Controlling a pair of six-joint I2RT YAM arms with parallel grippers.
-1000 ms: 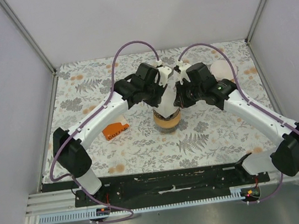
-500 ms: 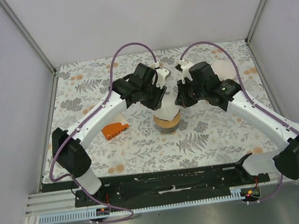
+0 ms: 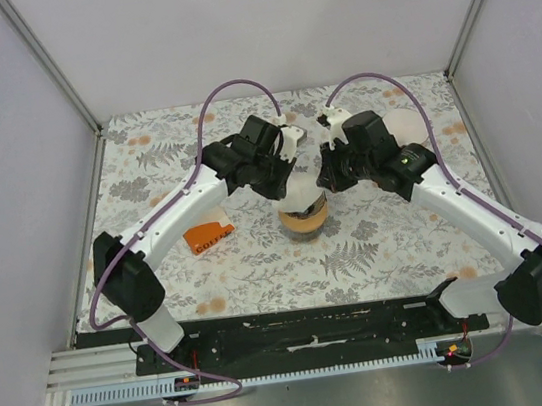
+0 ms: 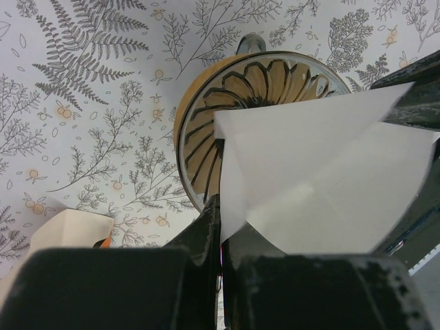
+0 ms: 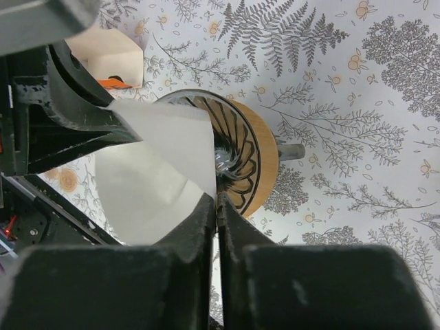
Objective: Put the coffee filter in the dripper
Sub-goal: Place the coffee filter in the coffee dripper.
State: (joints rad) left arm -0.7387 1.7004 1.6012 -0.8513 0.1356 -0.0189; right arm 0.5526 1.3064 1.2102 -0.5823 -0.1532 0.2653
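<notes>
Two arms meet over the middle of the floral table [image 3: 407, 234], with the coffee filter [image 3: 300, 197] stretched between them. The dripper [image 3: 304, 221] stands there on the cloth. Its ribbed orange inside shows in both wrist views, and the white paper hangs across part of its mouth. The filter's lower point reaches toward the dark centre hole, but I cannot tell whether it touches the ribs.

The left gripper [image 4: 220, 237] is pinched tight on one lower corner of the paper. The right gripper [image 5: 218, 213] is closed just as tightly on the filter's side edge, right over the dripper's rim. The sheet opens out like a pocket between the two sets of fingers.

An orange-and-white packet [image 3: 210, 238] lies toward the left edge of the table, well apart from the dripper.

A second ago the two wrists stood closer together and the filter rose as a taller white shape. Now the wrists have drawn slightly apart and the paper sits lower over the dripper.
</notes>
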